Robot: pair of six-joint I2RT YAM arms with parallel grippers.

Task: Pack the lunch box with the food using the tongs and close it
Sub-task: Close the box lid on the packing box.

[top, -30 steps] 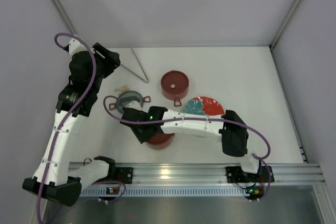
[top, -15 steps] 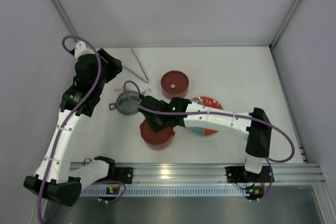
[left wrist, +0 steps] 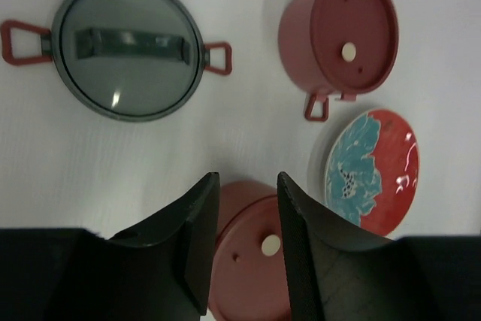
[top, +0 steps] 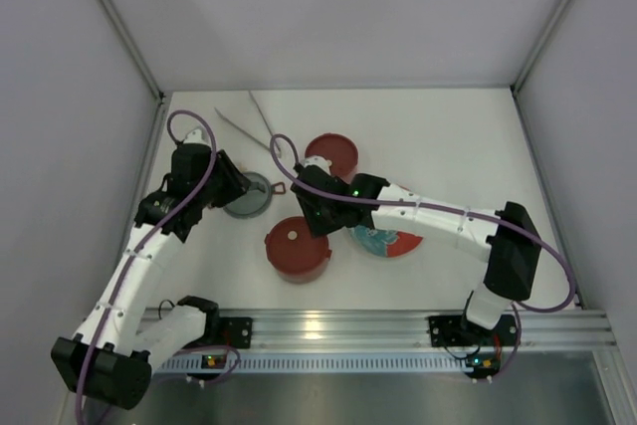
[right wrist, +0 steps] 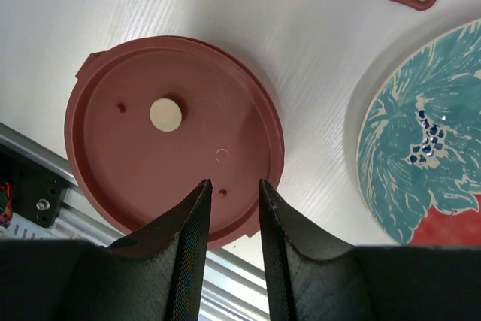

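Now | left gripper (left wrist: 246, 182) and right gripper (right wrist: 233, 186): jaws apart, both empty | tongs (top: 239, 125) lie ungrasped at far-left of surface (top: 448, 146) | near lunch box pot (right wrist: 165, 155) lidded, under right gripper | risk: the flat lid offers only a small knob to hold, so the descending jaws could shove the pot off the near edge.

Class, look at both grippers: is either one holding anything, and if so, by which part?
Nothing is held. The left gripper and the right gripper both show open, empty jaws; the tongs lie untouched, apart from both.
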